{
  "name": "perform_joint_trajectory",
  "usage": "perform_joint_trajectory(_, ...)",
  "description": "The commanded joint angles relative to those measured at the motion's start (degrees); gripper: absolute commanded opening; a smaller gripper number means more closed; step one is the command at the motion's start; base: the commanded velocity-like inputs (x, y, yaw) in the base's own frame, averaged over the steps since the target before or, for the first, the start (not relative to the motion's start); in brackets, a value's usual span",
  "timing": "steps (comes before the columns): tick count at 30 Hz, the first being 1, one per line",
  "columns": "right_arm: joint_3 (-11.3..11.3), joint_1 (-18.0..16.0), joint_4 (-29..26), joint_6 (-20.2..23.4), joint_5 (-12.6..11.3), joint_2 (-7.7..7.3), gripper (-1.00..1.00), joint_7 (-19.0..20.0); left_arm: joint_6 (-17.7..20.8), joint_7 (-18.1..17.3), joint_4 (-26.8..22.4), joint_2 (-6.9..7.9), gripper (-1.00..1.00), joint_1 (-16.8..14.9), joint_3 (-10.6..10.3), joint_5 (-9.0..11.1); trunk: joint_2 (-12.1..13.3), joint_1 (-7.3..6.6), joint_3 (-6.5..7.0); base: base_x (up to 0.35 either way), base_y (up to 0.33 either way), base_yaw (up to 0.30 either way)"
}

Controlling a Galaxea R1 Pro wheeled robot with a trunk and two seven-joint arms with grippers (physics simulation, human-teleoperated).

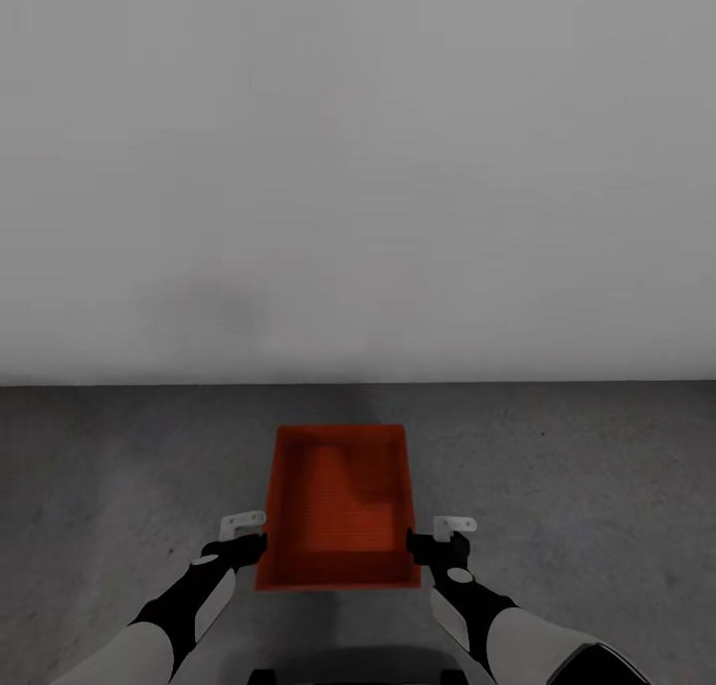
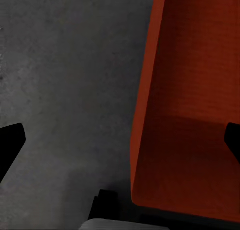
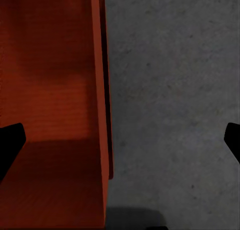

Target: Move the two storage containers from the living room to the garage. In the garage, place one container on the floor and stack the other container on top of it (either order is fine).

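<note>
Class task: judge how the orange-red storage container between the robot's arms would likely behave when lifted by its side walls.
The storage container is empty, so probably light. Its thin walls may flex under a pinch. The left tool and right tool straddle opposite walls, so a two-sided lift should stay level.

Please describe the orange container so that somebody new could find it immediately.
Start at the plain white wall and look down to the dark grey concrete floor. The container is between the left gripper and right gripper. It is an open-top rectangular bin, orange-red against grey.

Plain white wall (image 1: pixel 358 168) ahead; dark grey mottled concrete floor (image 1: pixel 577 466) below; dim, even light.
</note>
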Motion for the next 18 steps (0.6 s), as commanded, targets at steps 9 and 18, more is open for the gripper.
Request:
perform_joint_trajectory(9,0.5,0.0,0.0,-0.2,-0.5,0.01,1.00,-0.2,0.3,0.4,-0.2,0.07,1.00,0.0,-0.5,0.5,3.6,-1.97,1.58,0.000,0.000,0.000)
perform_joint_trajectory(18,0.5,0.0,0.0,-0.2,-0.5,0.01,1.00,-0.2,0.3,0.4,-0.6,0.08,1.00,0.0,-0.5,0.6,4.8,-2.63,2.12,0.000,0.000,0.000)
